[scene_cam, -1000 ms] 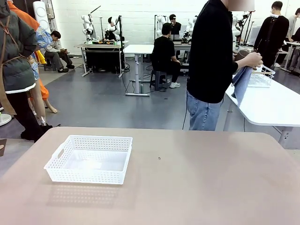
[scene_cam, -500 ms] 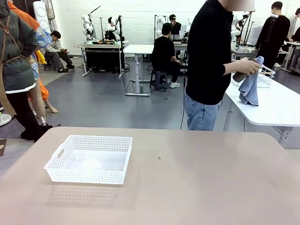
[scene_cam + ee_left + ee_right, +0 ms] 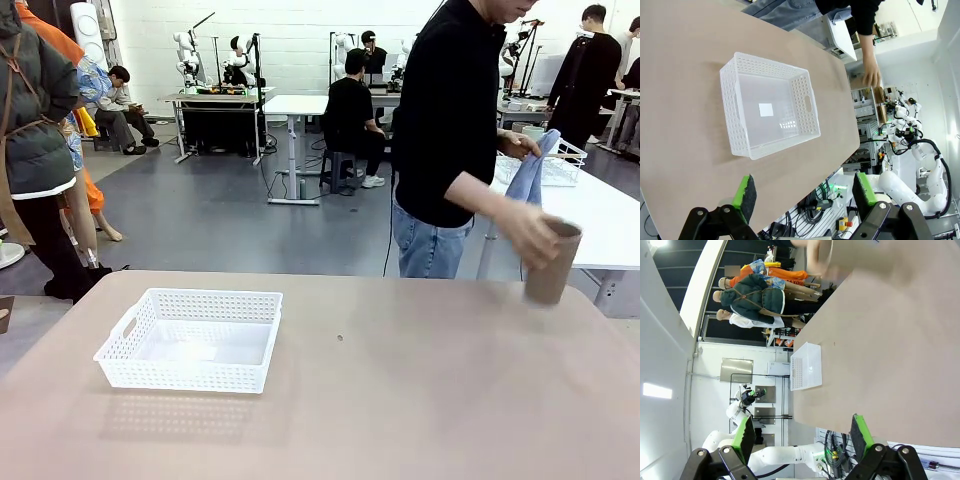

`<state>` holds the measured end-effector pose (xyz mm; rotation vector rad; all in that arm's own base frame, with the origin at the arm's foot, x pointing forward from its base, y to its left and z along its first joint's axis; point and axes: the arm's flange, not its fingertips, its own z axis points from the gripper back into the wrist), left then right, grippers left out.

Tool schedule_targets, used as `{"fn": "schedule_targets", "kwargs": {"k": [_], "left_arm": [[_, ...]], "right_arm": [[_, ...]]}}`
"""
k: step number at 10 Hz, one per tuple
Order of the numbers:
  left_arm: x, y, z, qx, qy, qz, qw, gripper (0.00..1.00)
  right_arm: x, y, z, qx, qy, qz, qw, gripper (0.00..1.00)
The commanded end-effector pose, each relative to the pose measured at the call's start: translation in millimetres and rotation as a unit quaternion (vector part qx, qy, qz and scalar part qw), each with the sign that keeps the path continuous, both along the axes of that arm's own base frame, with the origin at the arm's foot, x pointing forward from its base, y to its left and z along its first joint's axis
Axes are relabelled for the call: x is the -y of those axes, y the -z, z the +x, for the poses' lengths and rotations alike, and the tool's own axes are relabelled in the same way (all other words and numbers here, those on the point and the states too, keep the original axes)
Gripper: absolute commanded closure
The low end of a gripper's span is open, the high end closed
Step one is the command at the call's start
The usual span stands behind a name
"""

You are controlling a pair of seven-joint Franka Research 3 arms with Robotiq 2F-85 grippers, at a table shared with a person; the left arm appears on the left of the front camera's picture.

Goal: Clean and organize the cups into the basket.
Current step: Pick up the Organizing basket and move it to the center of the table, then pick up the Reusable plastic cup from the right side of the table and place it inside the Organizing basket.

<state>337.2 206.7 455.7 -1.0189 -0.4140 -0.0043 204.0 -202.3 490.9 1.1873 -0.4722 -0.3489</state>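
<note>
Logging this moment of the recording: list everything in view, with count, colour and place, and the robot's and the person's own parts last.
table: one, tan, in the foreground
basket: one, white perforated plastic, on the table's left half, no cups in it
cup: one, tan-brown, upright at the table's far right edge, gripped by the person
cloth: one, blue, hanging behind the cup
side table: one, white, far right
wire basket: one, white, on the side table
person's forward hand: one, around the cup
person's other hand: one, holding the cloth
left gripper: one, black with green pads, fingers open, empty
right gripper: one, same colours, fingers open, empty
</note>
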Motion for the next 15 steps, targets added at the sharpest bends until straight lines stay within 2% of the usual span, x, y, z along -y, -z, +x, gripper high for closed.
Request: {"fn": "schedule_targets", "kwargs": {"k": [1,11,12,13,14,15], "left_arm": [[-1,-1,-1,0.004,0.000,-0.001,1.000,0.00],[0,0,0,0.000,0.000,0.000,1.000,0.00],[11,-12,-1,0.019,0.023,0.062,0.998,0.00],[25,-33,-4,0.016,0.036,0.129,0.991,0.00],[41,-57,-5,0.008,0.046,0.210,0.977,0.00],[59,-79,-7,0.005,0.049,0.272,0.961,0.00]], "right_arm": [[0,0,3,0.005,-0.002,0.007,1.000,0.00],[0,0,0,0.000,0.000,0.000,1.000,0.00],[-3,1,9,0.075,-0.147,-0.127,0.978,0.00],[-3,1,18,0.126,-0.283,-0.204,0.929,0.00],[-4,1,30,0.188,-0.348,-0.228,0.890,0.00],[-10,9,44,0.233,-0.383,-0.247,0.859,0.00]]}}
